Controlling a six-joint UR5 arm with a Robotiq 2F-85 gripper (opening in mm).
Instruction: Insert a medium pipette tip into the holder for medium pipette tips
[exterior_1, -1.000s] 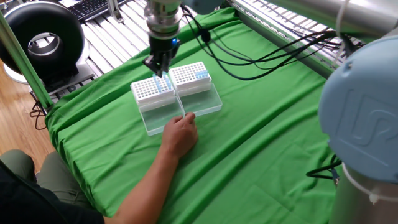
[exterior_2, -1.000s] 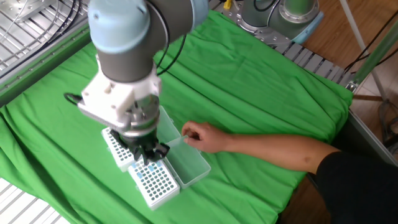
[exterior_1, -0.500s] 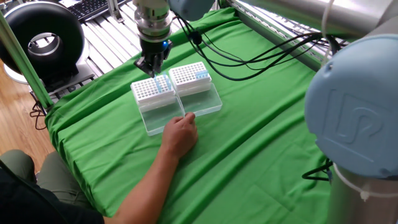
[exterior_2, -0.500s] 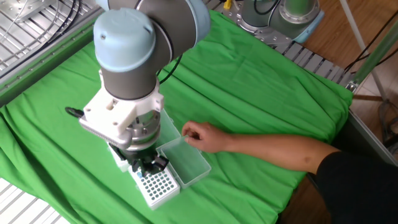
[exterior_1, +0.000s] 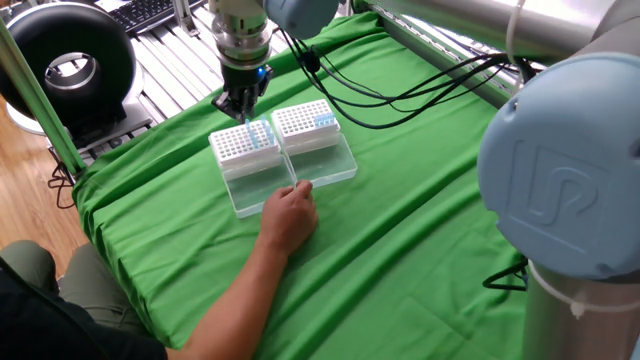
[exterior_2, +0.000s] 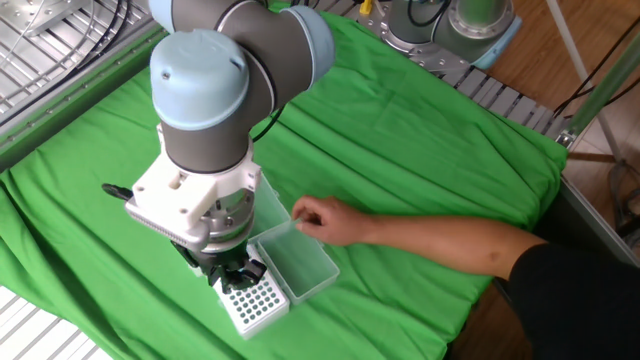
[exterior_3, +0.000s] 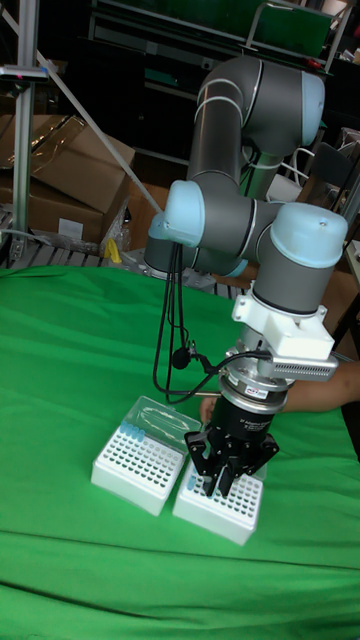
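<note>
- The robot's hand (exterior_3: 228, 478) hung just above the holder for medium pipette tips (exterior_1: 243, 146), at that rack's far edge in the one fixed view.
- Whether its fingers were clenched or carried a tip could not be told.
- That holder sat on the green-draped surface (exterior_1: 420, 210), touching the second rack (exterior_1: 308, 123), both with clear lids laid flat.
- A person's hand (exterior_1: 290, 215) rested at the lids' near edge.
</note>
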